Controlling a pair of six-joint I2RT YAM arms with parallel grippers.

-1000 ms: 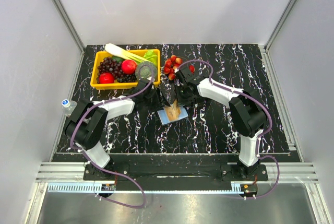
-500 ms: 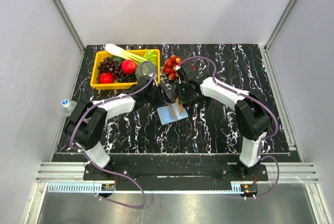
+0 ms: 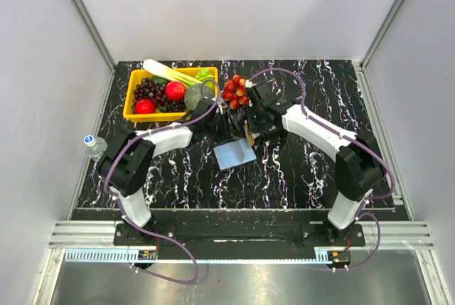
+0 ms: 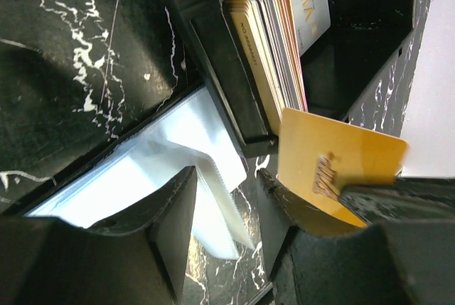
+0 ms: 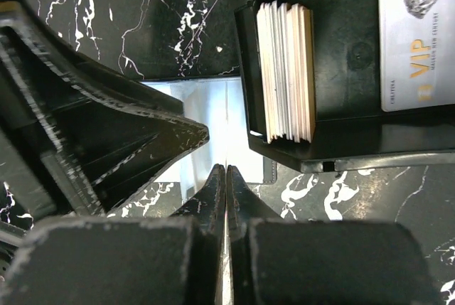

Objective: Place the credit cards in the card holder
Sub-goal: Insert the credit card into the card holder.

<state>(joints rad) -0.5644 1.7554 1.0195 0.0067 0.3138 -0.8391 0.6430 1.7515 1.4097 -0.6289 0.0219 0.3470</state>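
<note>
My right gripper (image 5: 225,170) is closed tight, and the thin edge of a gold card (image 4: 334,159) runs between its fingers. That card is off the table (image 3: 298,170). The pinch is on one of its lower corners and its printed face is turned toward my left wrist camera. From above, it sits at the far right corner of the card holder (image 3: 234,153).

The holder lies open and flat near the middle of the table with its pale blue inside facing up. It is near and to the right of the yellow basket (image 3: 135,114).

My left gripper (image 4: 226,177) is about half open and has hold of nothing. One fingertip is over the holder's clear sleeve and the other is toward the gold card. I cannot tell whether either one touches the sleeve.

A black tray (image 5: 355,156) sits just beyond the holder, close against its far edge. In it a stack of cards (image 5: 288,70) stands on edge, packed against one wall. A single VIP card (image 5: 419,42) lies flat, face up, on the tray floor beside the stack.

A cluster of small red fruits (image 3: 234,90) lies on the table to the right of the basket and beyond my two wrists.
</note>
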